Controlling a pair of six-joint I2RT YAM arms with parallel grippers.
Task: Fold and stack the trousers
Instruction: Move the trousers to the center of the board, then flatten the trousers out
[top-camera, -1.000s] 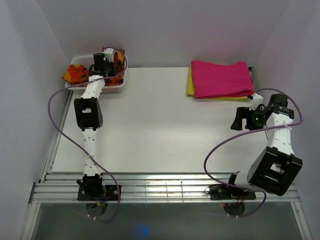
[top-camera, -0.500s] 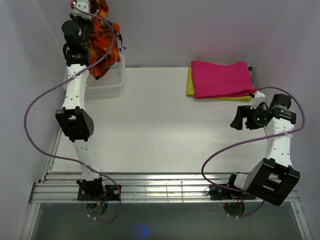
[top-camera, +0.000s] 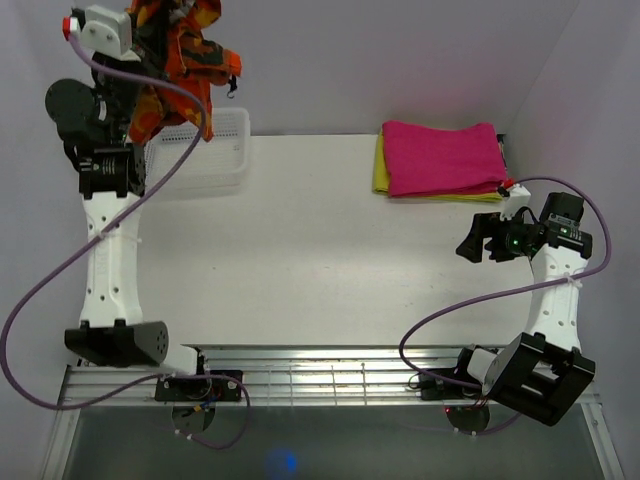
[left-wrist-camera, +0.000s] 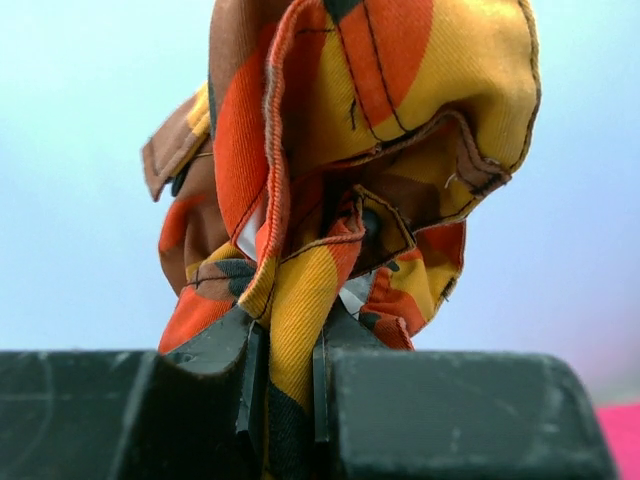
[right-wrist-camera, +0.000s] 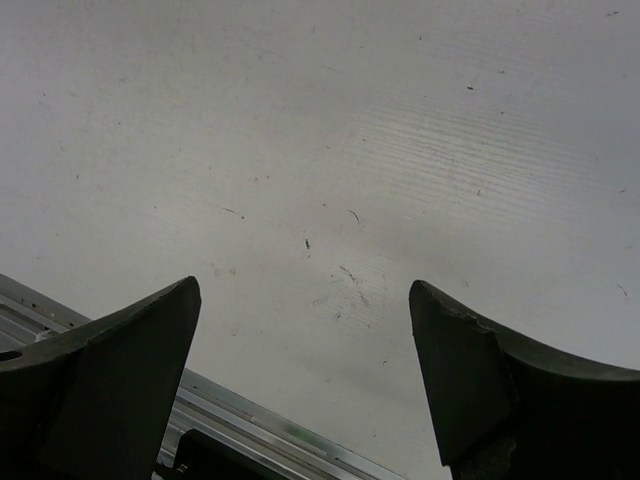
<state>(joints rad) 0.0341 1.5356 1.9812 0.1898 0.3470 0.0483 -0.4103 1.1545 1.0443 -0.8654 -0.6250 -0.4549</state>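
The trousers (top-camera: 185, 60), in orange, red, yellow and black camouflage, hang bunched high above the table's far left corner. My left gripper (top-camera: 148, 22) is raised there and shut on them. In the left wrist view a fold of the trousers (left-wrist-camera: 330, 150) is pinched between the two dark fingers of the left gripper (left-wrist-camera: 285, 345), and the rest of the cloth bulges beyond them. My right gripper (top-camera: 470, 245) hovers low over the right side of the table, open and holding nothing. In its own view the right gripper (right-wrist-camera: 305, 310) shows bare table and a strip of metal rail between its fingers.
A white mesh basket (top-camera: 215, 150) stands at the far left under the hanging cloth. A folded magenta-pink cloth (top-camera: 445, 155) lies on a folded yellow cloth (top-camera: 381, 170) at the far right. The metal rail (top-camera: 330, 375) runs along the near edge.
My left arm has lifted the trousers out of the basket and swung up and to the left. The right arm has barely shifted.
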